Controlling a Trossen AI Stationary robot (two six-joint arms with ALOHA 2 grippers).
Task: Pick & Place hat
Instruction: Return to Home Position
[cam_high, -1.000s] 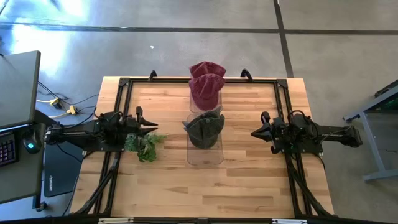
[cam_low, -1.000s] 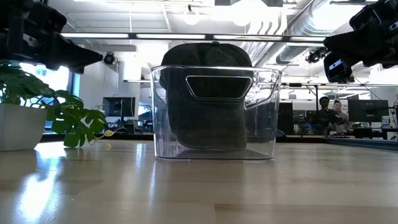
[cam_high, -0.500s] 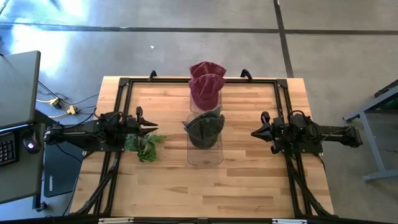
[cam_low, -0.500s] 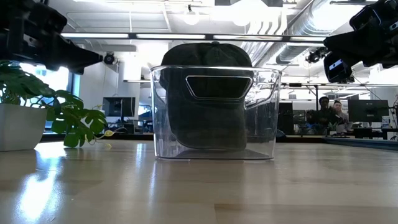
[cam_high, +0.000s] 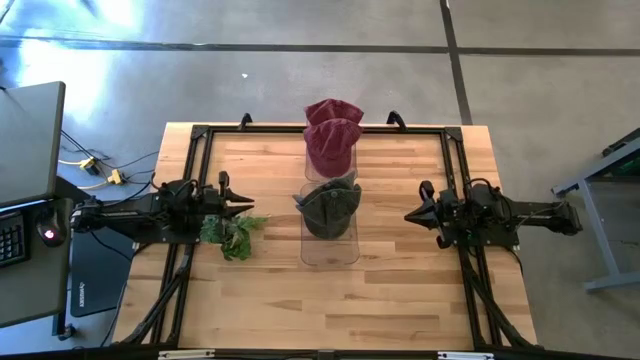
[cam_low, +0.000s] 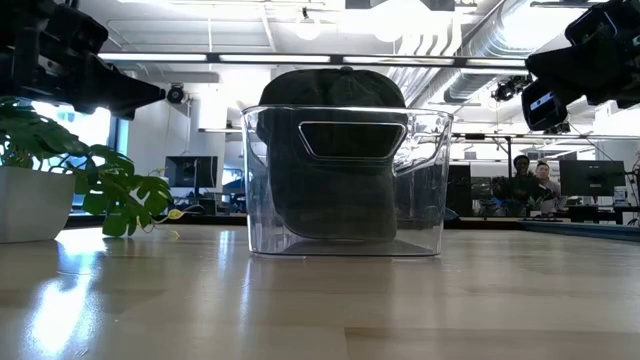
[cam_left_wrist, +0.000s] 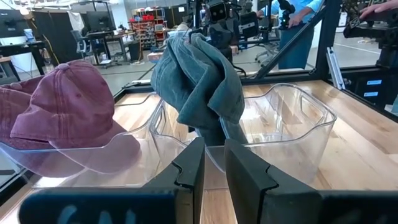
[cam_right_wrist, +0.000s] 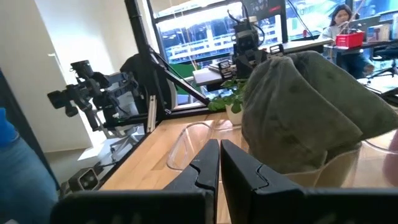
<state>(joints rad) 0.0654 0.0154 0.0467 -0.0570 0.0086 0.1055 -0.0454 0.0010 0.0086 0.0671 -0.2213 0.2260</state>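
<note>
A dark green hat (cam_high: 330, 208) sits crown up in the far end of a clear bin (cam_high: 330, 250) at the table's middle; it also shows in the low view (cam_low: 335, 160) and both wrist views (cam_left_wrist: 196, 81) (cam_right_wrist: 298, 118). Behind it, two maroon hats (cam_high: 332, 140) rest in a second clear bin (cam_left_wrist: 93, 158). My left gripper (cam_left_wrist: 213, 146) hovers level at the table's left (cam_high: 245, 206), its fingers a narrow gap apart with nothing between them. My right gripper (cam_right_wrist: 219, 144) hovers level at the table's right (cam_high: 408, 214), shut and empty. Both point at the green hat from a distance.
A potted plant (cam_high: 232, 232) stands just below and near my left gripper, and shows at the left of the low view (cam_low: 60, 170). A black frame (cam_high: 200, 135) runs around the tabletop. Bare wood lies between each gripper and the bins, and along the near edge.
</note>
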